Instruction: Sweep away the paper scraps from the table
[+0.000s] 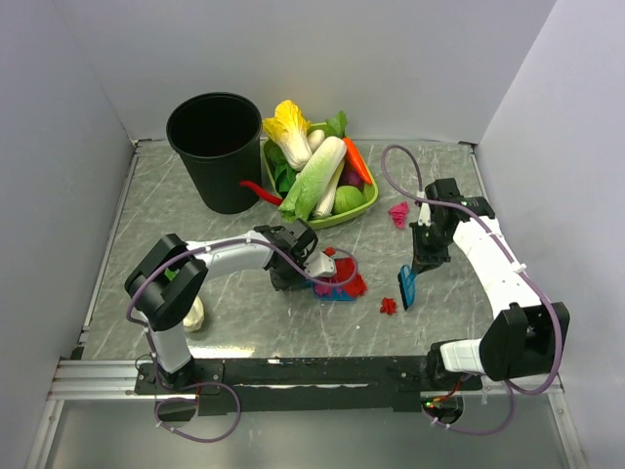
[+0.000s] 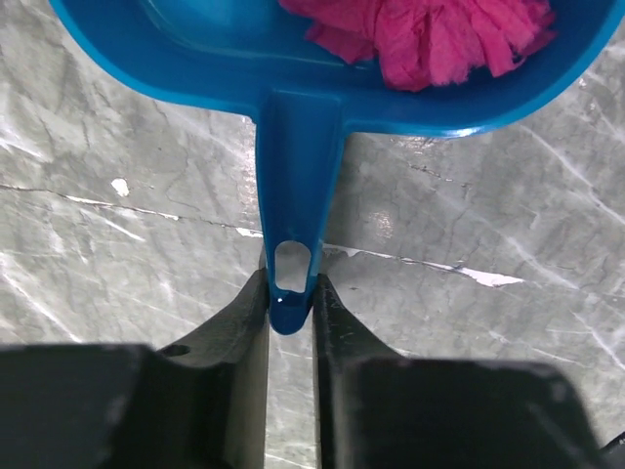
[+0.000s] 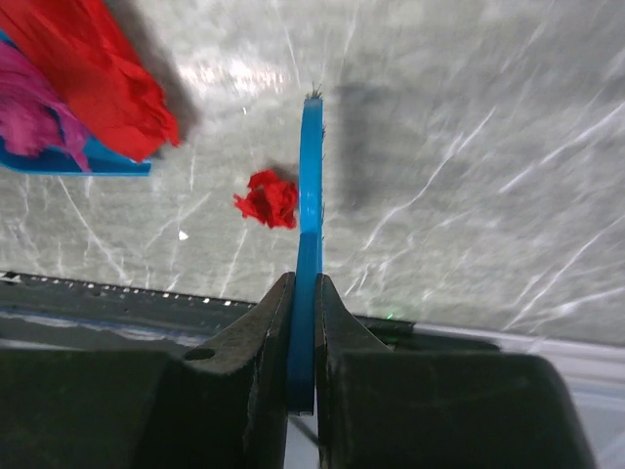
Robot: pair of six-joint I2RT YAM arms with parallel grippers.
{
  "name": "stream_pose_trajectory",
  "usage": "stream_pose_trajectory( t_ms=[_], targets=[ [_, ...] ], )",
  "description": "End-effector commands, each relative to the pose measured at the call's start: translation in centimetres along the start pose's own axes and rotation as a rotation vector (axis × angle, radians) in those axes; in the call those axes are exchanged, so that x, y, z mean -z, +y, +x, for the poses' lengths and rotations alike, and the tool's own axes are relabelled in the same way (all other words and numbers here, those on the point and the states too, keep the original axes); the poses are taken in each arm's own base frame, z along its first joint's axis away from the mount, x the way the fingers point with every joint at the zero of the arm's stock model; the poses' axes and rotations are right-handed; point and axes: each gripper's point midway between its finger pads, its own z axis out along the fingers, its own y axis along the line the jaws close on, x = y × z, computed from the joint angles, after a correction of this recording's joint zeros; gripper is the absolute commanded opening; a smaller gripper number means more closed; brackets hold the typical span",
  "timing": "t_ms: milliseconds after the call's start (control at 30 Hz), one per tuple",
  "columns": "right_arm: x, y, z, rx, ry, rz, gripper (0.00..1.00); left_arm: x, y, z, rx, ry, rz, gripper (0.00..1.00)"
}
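Note:
A blue dustpan [image 1: 330,291] lies on the table [image 1: 234,313] near the middle, with red and magenta paper scraps [image 1: 348,277] piled in it. My left gripper [image 2: 290,283] is shut on the tip of the dustpan's handle [image 2: 295,166], and magenta scraps [image 2: 439,39] show inside the pan. My right gripper [image 3: 304,283] is shut on a flat blue brush [image 3: 311,195] that stands on edge. A small red scrap [image 3: 269,198] lies just left of the brush, also visible as a red scrap [image 1: 388,306] from above. A pink scrap [image 1: 398,213] lies farther back, beside the right arm.
A black bin [image 1: 215,147] stands at the back left. Beside it a green tray [image 1: 363,207] holds vegetables, and a red chili [image 1: 262,191] lies between them. A pale round object [image 1: 193,315] sits by the left arm. A metal rail [image 1: 312,376] runs along the front edge.

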Motion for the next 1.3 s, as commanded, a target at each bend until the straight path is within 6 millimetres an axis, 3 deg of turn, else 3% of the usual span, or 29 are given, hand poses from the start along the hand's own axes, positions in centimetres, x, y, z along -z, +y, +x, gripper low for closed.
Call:
stream_pose_trajectory(
  t_ms=[0, 167, 467, 867, 1267],
  targets=[
    [-1.1, 0.3, 1.9, -0.117, 0.101, -0.013, 0.00, 0.7, 0.2, -0.9, -0.009, -0.007, 0.013, 0.09],
    [-2.5, 2.0, 1.3, -0.173, 0.121, -0.100, 0.00, 1.1, 0.0, -0.8, -0.008, 0.013, 0.025, 0.01],
    [-2.1, 5.5, -3.6, -0.174, 0.040, -0.253, 0.00, 1.6, 0.7, 0.4, -0.151, 0.107, -0.057, 0.01],
    [-2.1, 11.2, -4.5, 0.001, 0.037, -0.372, 0.00, 1.0, 1.1, -2.6, -0.161, 0.060, -0.048, 0.01],
    [-0.5, 12.0, -4.9, 0.091, -0.015, -0.405, 0.00, 0.1, 0.1, -3.4, -0.054, -0.042, 0.005, 0.01]
  ],
)
